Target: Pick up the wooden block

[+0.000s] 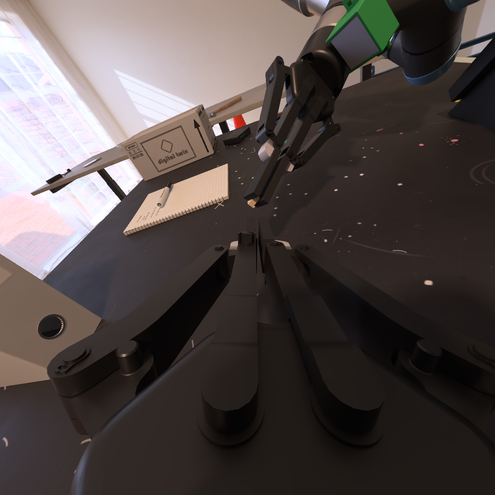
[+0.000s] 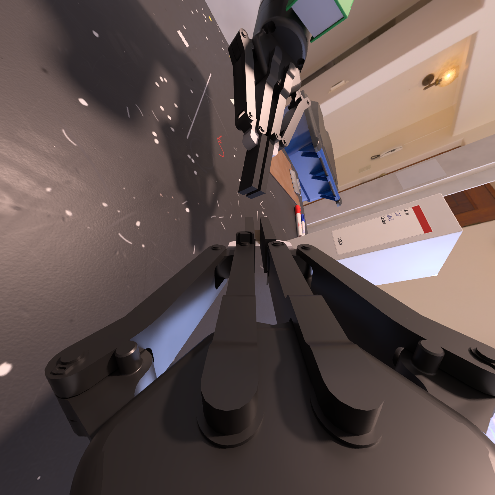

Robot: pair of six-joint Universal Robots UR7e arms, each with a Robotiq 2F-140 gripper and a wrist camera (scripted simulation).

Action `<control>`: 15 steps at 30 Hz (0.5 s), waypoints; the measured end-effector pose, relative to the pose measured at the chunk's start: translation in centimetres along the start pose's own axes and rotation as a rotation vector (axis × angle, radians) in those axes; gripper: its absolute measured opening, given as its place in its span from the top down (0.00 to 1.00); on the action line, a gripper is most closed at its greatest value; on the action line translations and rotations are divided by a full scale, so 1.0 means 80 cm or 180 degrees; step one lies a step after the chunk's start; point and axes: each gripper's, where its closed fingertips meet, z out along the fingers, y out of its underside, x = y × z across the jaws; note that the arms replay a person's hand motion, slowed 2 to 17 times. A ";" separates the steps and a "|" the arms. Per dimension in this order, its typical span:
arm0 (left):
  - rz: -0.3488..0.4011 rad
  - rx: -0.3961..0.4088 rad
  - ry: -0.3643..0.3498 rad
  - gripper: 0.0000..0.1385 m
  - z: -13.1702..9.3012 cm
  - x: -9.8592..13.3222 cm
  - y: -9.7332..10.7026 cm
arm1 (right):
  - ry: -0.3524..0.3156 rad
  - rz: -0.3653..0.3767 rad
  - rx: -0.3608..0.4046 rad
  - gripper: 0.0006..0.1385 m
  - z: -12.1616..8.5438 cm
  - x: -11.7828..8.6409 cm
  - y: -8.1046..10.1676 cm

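Wooden block [image 1: 252,202] pinched in right claw [image 1: 255,201] above table [image 1: 375,214]

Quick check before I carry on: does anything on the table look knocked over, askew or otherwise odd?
Nothing looks knocked over. The small pale wooden block is pinched at the very tips of the right gripper, above the black tabletop, so the hold looks shallow. The black marker pen lies on the spiral notebook.

I can see printed writing, a barcode, an upward arrow and a diamond sign on the pale cardboard box [image 1: 171,146]. The white binder [image 2: 388,241] with a red stripe carries a spine label with words and a number. The spiral notebook [image 1: 182,201] has small handwriting.
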 end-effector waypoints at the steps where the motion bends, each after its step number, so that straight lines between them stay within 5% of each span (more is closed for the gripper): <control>1: 0.0002 -0.0002 -0.0002 0.97 0.000 0.000 0.000 | 0.0002 0.0001 -0.0004 0.95 0.000 0.000 0.000; 15: 0.0002 -0.0008 -0.0010 0.97 0.000 0.000 0.000 | 0.0037 0.0126 0.0136 0.95 -0.007 0.007 -0.005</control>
